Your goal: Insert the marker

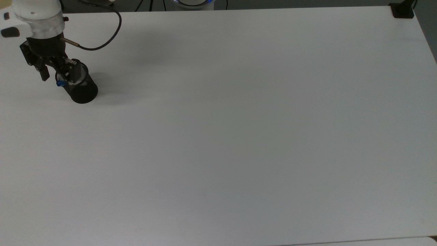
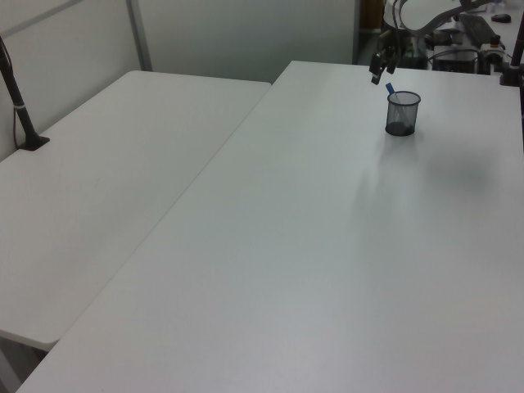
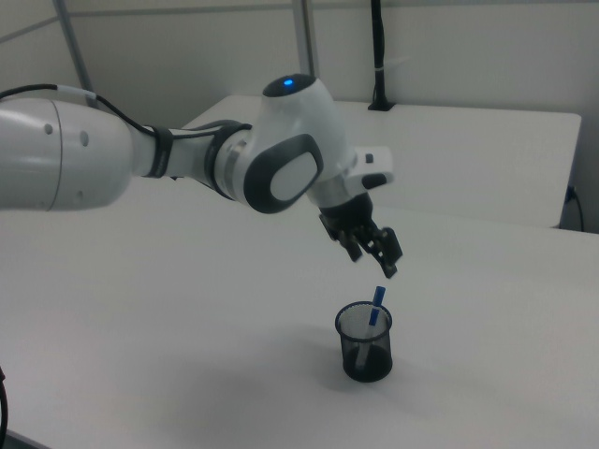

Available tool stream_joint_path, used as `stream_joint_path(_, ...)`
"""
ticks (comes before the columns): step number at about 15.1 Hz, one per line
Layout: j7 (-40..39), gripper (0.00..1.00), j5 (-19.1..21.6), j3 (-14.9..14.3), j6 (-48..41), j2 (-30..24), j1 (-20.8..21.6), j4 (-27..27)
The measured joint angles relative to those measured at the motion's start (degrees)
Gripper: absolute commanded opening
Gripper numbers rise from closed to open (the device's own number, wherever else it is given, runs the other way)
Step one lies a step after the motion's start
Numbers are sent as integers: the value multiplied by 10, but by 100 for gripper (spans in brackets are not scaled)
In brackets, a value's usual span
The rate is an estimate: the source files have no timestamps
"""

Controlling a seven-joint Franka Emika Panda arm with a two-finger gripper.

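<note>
The marker (image 3: 376, 307) is standing tilted inside the black mesh cup (image 3: 364, 342), its blue end leaning on the rim. The gripper (image 3: 372, 253) is hovering just above it, jaws parted and holding nothing. The cup is sitting at the white desk's (image 1: 239, 136) far left in the top view.

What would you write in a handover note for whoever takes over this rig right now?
Claw: open, holding nothing, hanging just above the cup.
Marker: standing in the black mesh cup, leaning on the rim, blue cap poking out above it. In the top view the blue end shows at the cup's left edge.
Cup: upright on the white table, near the far left corner in the top view.
Done: the marker is inserted and let go.
Left: lift the arm clear without knocking the marker or cup; probably nothing else.
</note>
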Motion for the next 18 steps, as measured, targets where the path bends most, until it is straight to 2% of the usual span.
stream_joint_path(2,0,100,8,3,-4,-10,27,0)
stream_joint_path(4,0,100,15,4,-46,-26,60,2)
stream_joint_path(7,0,100,18,5,-136,-62,117,17)
stream_joint_path(13,2,100,18,6,-355,-105,214,101)
stream_joint_path(15,21,100,18,7,-370,-117,233,107)
stream_joint_path(18,31,100,18,3,-375,-125,235,105)
